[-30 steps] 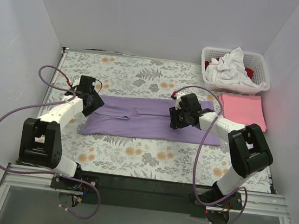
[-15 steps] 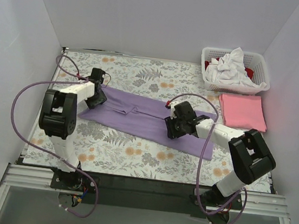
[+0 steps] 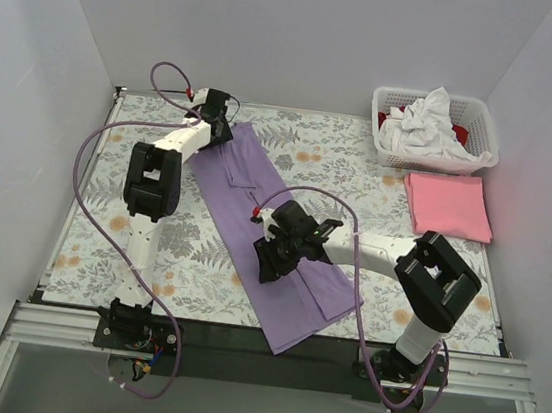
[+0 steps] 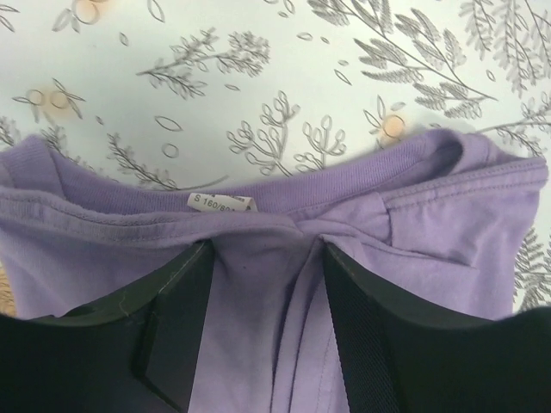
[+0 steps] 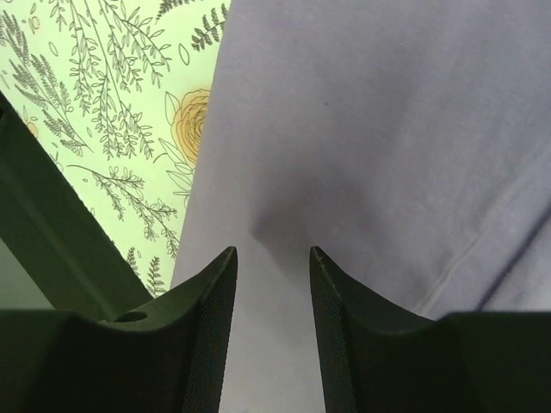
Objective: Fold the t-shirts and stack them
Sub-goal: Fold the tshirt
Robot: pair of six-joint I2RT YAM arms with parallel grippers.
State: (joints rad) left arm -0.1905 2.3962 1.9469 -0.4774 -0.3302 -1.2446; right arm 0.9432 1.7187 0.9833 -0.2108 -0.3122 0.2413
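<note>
The lavender t-shirt (image 3: 248, 203) lies flat on the floral cloth (image 3: 81, 233) as a long band, well to the left of the basket (image 3: 433, 161). Its long axis runs slantwise. The collar end sits at the far side, about level with the basket, and the hem end points away from the basket toward the near edge. The left gripper (image 4: 267, 258) is at the collar end, its fingers half open around a gathered pleat of purple cloth just under the size label (image 4: 222, 203). The right gripper (image 5: 271, 254) is about halfway down the band, on the edge turned away from the basket, and its fingers are part open at a small pucker of fabric. Both grippers lie along the shirt's length, and the hem half beyond the right gripper lies loose. A crosswise fold would therefore likely fall to the right arm, which is nearer the hem. The folded pink t-shirt (image 3: 447, 205) lies just in front of the basket, well apart from the lavender one.
</note>
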